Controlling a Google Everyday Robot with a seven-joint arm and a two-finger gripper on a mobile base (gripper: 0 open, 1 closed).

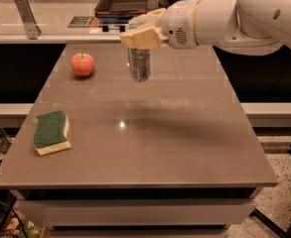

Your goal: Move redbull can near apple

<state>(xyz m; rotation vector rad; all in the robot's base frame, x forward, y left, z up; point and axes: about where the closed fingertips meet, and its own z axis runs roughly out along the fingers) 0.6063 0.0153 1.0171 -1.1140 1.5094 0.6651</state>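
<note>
The gripper (139,38) is over the far part of the counter (165,138), pinching the top of the redbull can (139,66), which hangs upright under it. The can's base is clear of the counter. The apple (83,64) sits near the can on its left, not touching. A green-and-yellow sponge (51,132) is well off at the near left.

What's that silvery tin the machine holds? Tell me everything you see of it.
The redbull can is a slim silver-grey metal can with small print, upright. The gripper grips its top from the side, hiding the lid. It is over the far side of the table, right of the apple and apart from it; its base is clear of the table.
</note>
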